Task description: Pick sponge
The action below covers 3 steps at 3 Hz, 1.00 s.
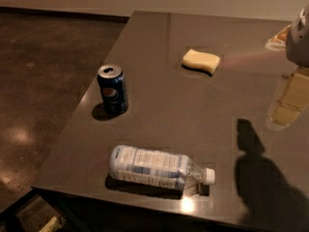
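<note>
Sponge [201, 61] lies on dark glossy table [169, 110] beside brown floor [43, 81]; claw [291, 100] at right edge, opening unclear.

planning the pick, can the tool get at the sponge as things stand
Probably yes: the tool hangs at the right, over the table, with only bare surface between it and the sponge.

The sponge [201, 61] is a small pale yellow block, roughly rectangular with rounded corners, plain and soft-looking. It lies flat on the dark table [159, 105], on its far half and right of the middle, its long side running left to right and slightly askew, with a thin shadow under its near edge. Nothing touches it. The gripper [289, 100] is at the right edge of the view, well apart from the sponge.
</note>
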Each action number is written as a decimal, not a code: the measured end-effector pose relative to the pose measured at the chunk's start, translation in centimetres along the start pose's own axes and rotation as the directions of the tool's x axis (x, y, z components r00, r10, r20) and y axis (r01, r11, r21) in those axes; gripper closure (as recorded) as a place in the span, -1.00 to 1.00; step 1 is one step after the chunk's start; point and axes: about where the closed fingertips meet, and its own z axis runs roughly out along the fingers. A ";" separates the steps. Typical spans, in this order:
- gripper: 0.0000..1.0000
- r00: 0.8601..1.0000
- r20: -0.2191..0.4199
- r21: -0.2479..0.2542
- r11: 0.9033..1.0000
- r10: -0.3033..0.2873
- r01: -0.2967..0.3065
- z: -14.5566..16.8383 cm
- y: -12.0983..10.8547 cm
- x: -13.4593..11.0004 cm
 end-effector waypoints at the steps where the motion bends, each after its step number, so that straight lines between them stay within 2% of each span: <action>1: -1.00 1.000 0.000 0.004 1.000 -0.007 0.007 0.0 -0.4 -0.6; 2: -1.00 0.999 0.041 -0.015 1.000 0.005 -0.005 1.0 -2.1 -2.6; 3: -1.00 0.994 0.107 -0.036 0.999 0.035 -0.032 3.2 -5.0 -5.3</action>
